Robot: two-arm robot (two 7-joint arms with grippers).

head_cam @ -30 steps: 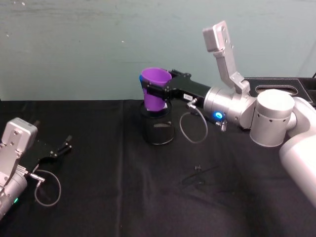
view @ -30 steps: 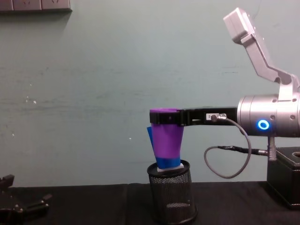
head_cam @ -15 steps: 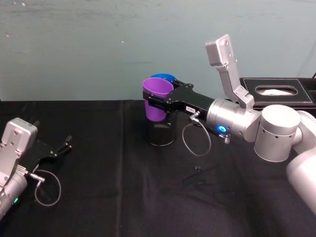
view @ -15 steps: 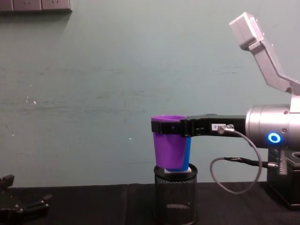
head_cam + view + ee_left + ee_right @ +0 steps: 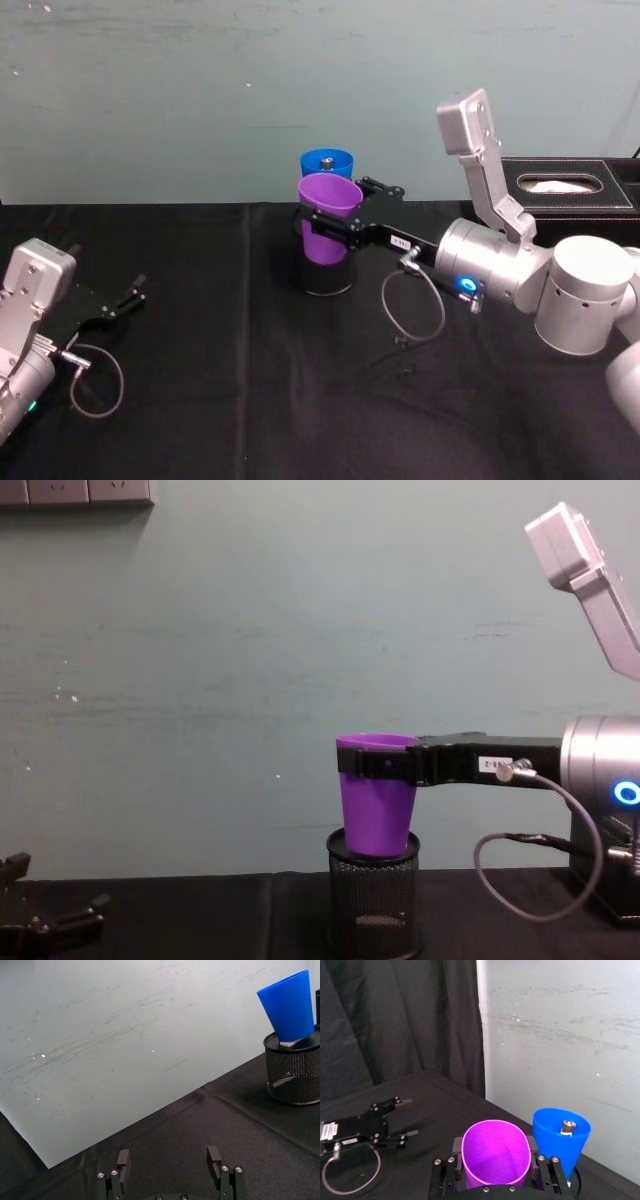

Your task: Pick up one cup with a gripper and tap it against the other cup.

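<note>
The purple cup point(image 5: 328, 215) is held upright in the air, clamped between the fingers of the right gripper point(image 5: 345, 228), just in front of the blue cup point(image 5: 327, 163), which stands on the mesh holder point(image 5: 293, 1075). The left gripper point(image 5: 130, 297) is parked low over the bench point(image 5: 220, 400), fingers apart.

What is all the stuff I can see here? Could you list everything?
purple cup: one, purple, held up in the right gripper, just in front of the blue cup
blue cup: one, blue, standing on the pen holder, a small metal piece inside it
pen holder: one, black mesh, on the table at the middle back
tissue box: one, black, back right by the wall
table: one, black cloth
right gripper: black, clamped around the purple cup
left gripper: black, open, resting low at the table's left
</note>
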